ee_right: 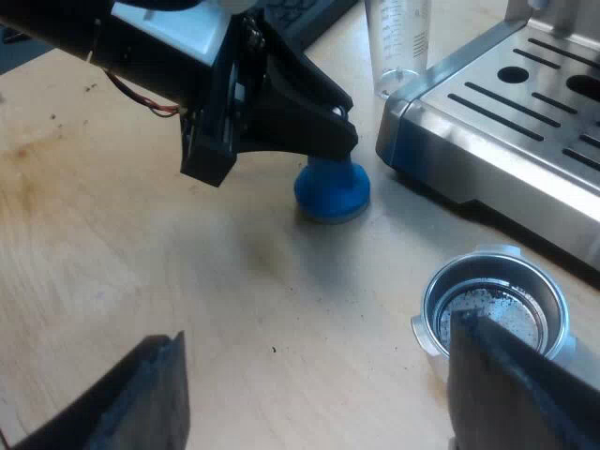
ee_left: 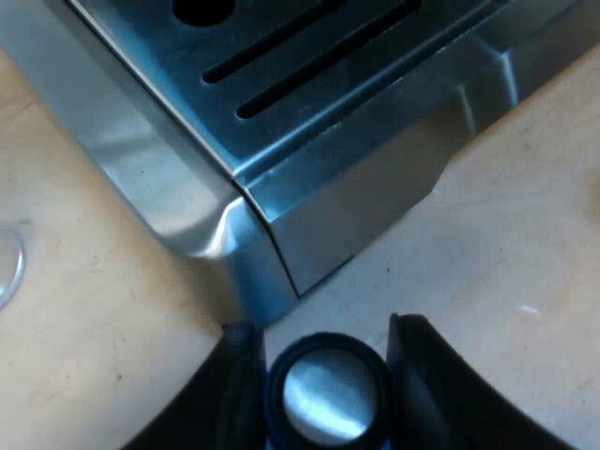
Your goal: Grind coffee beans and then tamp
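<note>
The blue tamper (ee_right: 332, 190) is seen standing upright on the desk (ee_right: 141, 244), just off a corner of the espresso machine (ee_right: 506, 141). Its top is clasped by the left claw (ee_left: 323, 330), with a finger pressed against either side. The right claw (ee_right: 317, 337) is held wide apart and empty, near the machine's base. The metal holder (ee_right: 441, 281), specked with dark grounds, is set beside that base. A measuring glass (ee_right: 398, 42) is stood just beside the machine's corner.
</note>
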You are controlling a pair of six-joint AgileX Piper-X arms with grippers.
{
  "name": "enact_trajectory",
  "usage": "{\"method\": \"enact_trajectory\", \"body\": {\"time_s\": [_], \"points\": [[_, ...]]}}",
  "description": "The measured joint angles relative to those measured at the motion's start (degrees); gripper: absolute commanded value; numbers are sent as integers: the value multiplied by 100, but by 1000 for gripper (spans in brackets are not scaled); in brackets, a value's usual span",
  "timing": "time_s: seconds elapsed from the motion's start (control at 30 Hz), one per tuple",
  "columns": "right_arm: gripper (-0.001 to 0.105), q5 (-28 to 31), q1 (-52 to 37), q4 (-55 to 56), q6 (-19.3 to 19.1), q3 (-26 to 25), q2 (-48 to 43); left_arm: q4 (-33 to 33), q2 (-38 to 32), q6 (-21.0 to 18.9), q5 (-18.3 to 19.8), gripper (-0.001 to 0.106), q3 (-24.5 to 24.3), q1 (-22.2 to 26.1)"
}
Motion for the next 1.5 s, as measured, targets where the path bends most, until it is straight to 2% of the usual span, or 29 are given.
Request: {"method": "enact_trajectory", "body": {"time_s": [0.37, 0.47, 0.53, 0.6, 0.87, 0.97, 1.2, 1.37, 1.5], "points": [[60, 0, 0, 0, 0, 0, 0, -127, 136, 0, 39, 2, -32, 0], [60, 0, 0, 0, 0, 0, 0, -127, 136, 0, 59, 16, -32, 0], [60, 0, 0, 0, 0, 0, 0, -127, 136, -51, 84, 32, -32, 0], [60, 0, 0, 0, 0, 0, 0, -127, 136, -107, 129, 41, -32, 0], [60, 0, 0, 0, 0, 0, 0, -1, 108, -292, 178, 67, -20, 0], [60, 0, 0, 0, 0, 0, 0, 11, -118, -425, 189, 71, -20, 0], [60, 0, 0, 0, 0, 0, 0, 100, -1100, -439, 209, 72, -20, 0], [60, 0, 0, 0, 48, 0, 0, 847, -1869, -439, 268, 79, -176, 0], [60, 0, 0, 0, 319, 0, 0, 1521, -2420, -439, 285, 79, -458, 0]]}}
